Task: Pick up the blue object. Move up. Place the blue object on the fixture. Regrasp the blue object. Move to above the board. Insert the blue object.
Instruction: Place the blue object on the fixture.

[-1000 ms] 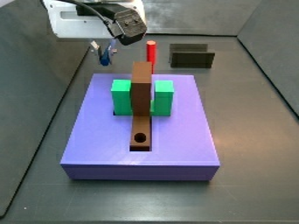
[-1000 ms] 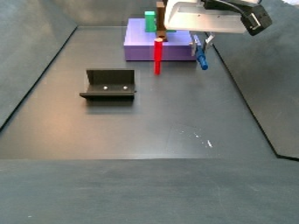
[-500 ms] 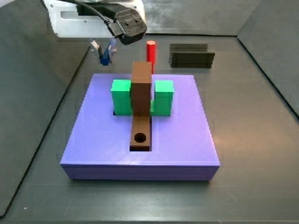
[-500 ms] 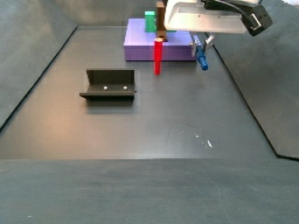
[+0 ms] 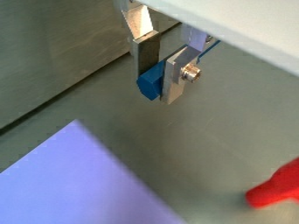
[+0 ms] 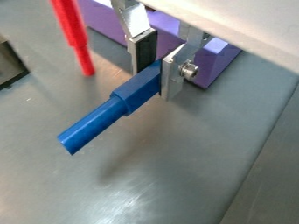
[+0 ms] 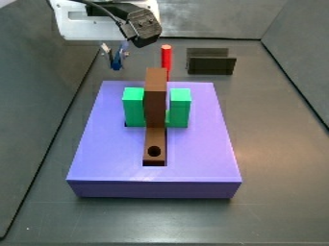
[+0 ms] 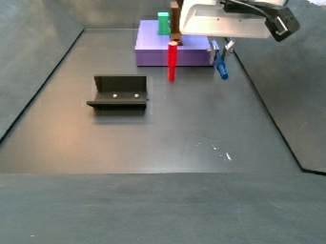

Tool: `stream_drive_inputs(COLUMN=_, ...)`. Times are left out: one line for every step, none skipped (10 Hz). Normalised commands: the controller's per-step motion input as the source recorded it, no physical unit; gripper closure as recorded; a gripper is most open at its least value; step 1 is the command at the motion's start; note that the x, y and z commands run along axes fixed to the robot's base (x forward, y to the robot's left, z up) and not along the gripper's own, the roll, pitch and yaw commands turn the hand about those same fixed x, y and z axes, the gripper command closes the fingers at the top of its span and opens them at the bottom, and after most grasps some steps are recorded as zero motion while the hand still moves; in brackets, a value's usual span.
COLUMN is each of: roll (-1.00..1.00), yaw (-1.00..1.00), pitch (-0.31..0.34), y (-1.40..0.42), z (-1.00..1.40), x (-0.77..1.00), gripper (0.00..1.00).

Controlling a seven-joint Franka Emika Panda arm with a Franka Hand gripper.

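Holding unchanged: pincer [image 6: 159,68] clamps blue object [image 6: 107,115] above floor beside board [image 8: 188,48]

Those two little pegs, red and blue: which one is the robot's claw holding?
The blue object, clamped between the gripper's two silver fingers and held off the floor. The red peg stands upright on the floor, untouched.
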Motion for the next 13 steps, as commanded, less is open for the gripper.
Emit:
stream_drive_inputs(roll=-0.13, yaw=-0.12, pitch=0.074, y=0.24, z=0.49, x=0.05, gripper=1.00)
stream_drive_inputs(roll=-0.26, yaw=-0.19, pitch=0.100, y=0.26, z=0.75, x=0.18, gripper=1.00)
stream_drive_inputs(roll=-0.46, yaw=-0.31, pitch=0.120, y=0.27, z=0.86, x=0.43, gripper=1.00)
stream_drive_inputs(roll=-0.97, yaw=-0.27, pitch=0.080, y=0.11, z=0.59, x=0.58, gripper=1.00)
stream_drive_inputs(roll=-1.00, yaw=-0.27, pitch=0.011, y=0.05, z=0.35, x=0.52, gripper=1.00)
stream_drive_inputs(roll=-1.00, yaw=-0.27, pitch=0.000, y=0.02, z=0.28, x=0.52, gripper=1.00)
stream_drive_inputs(roll=-1.00, yaw=-0.25, pitch=0.000, y=0.04, z=0.28, x=0.55, gripper=1.00)
stream_drive_inputs(roll=-1.00, yaw=-0.22, pitch=0.000, y=0.05, z=0.30, x=0.61, gripper=1.00)
stream_drive_inputs(roll=-1.00, yaw=-0.14, pitch=0.014, y=0.17, z=0.32, x=0.59, gripper=1.00)
stream_drive_inputs(roll=-1.00, yaw=-0.03, pitch=0.066, y=0.30, z=0.29, x=0.56, gripper=1.00)
stream_drive_inputs(roll=-1.00, yaw=0.00, pitch=0.100, y=0.38, z=0.26, x=0.56, gripper=1.00)
stream_drive_inputs(roll=-1.00, yaw=0.00, pitch=0.117, y=0.38, z=0.26, x=0.58, gripper=1.00)
stream_drive_inputs(roll=-1.00, yaw=0.00, pitch=0.140, y=0.38, z=0.23, x=0.59, gripper=1.00)
